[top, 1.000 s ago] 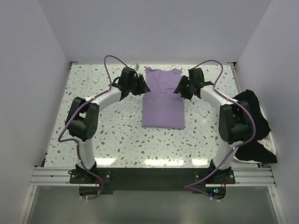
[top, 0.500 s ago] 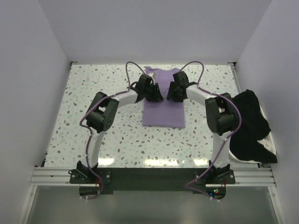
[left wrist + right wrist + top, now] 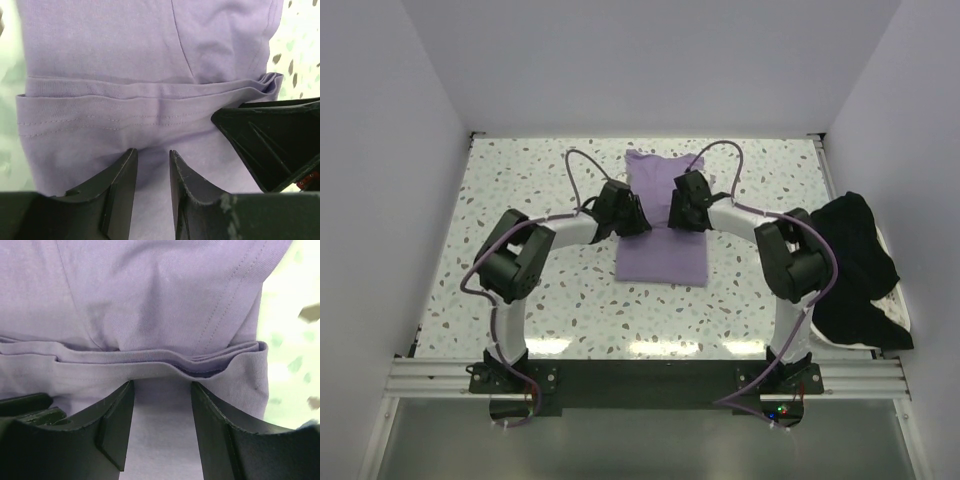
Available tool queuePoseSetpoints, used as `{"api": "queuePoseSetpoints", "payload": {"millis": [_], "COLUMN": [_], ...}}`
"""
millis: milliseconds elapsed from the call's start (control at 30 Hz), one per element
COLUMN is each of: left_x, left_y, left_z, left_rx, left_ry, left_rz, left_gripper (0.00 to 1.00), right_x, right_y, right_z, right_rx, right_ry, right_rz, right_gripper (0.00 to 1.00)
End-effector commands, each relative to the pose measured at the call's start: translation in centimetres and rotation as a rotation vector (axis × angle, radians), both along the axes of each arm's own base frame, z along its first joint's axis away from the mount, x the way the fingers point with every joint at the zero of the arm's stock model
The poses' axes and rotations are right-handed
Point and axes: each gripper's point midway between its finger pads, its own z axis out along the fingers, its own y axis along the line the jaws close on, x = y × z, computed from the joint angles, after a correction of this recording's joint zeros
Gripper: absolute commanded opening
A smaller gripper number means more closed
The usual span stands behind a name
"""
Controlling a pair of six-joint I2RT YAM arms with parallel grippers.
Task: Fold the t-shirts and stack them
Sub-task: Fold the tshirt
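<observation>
A purple t-shirt (image 3: pixel 660 255) lies folded into a narrow rectangle at the middle of the table, collar end away from me. Both grippers sit on its middle, side by side. My left gripper (image 3: pixel 635 215) (image 3: pixel 152 152) has its jaws nearly together, with puckered purple fabric (image 3: pixel 125 50) between the tips. My right gripper (image 3: pixel 678 212) (image 3: pixel 162 385) has its jaws a little wider, also on the fabric (image 3: pixel 150 290). A layered fold edge (image 3: pixel 165 360) runs across just ahead of both sets of tips. A black t-shirt (image 3: pixel 860 260) lies crumpled at the table's right edge.
The speckled table (image 3: pixel 520 180) is walled by white panels on the left, back and right. A white cloth (image 3: pixel 895 325) shows under the black t-shirt. A finger of the right gripper (image 3: pixel 270 135) shows at the right of the left wrist view.
Both grippers moved from the shirt's outer sides inward onto it and toward me. The purple shirt has shifted slightly toward me and to the left with them.
</observation>
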Motion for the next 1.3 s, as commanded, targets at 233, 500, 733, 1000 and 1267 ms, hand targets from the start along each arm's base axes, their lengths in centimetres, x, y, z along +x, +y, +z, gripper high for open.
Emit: {"api": "queuePoseSetpoints", "payload": {"millis": [233, 500, 733, 1000, 1267], "left_x": [-10.0, -16.3, -15.1, -11.2, -9.5], "left_y": [5.4, 7.5, 7.5, 8.0, 10.2], "left_z": [-1.5, -0.6, 3.2, 2.9, -0.6], "left_rx": [0.032, -0.017, -0.025, 0.080, 0.142], "left_ry": [0.050, 0.045, -0.041, -0.080, -0.031], "left_rz": [0.030, 0.040, 0.053, 0.100, 0.150], "left_gripper": [0.36, 0.36, 0.38, 0.37, 0.34], "right_x": [-11.4, -16.3, -15.8, -13.6, -12.6], "right_y": [2.1, 3.3, 2.6, 0.6, -1.4], "right_z": [-2.0, -1.1, 2.7, 3.8, -0.4], "right_rx": [0.050, 0.048, 0.042, 0.012, -0.026], "right_ry": [0.144, 0.141, 0.067, 0.028, 0.107], "right_rz": [0.088, 0.200, 0.196, 0.147, 0.112], "right_gripper": [0.53, 0.53, 0.54, 0.51, 0.38]}}
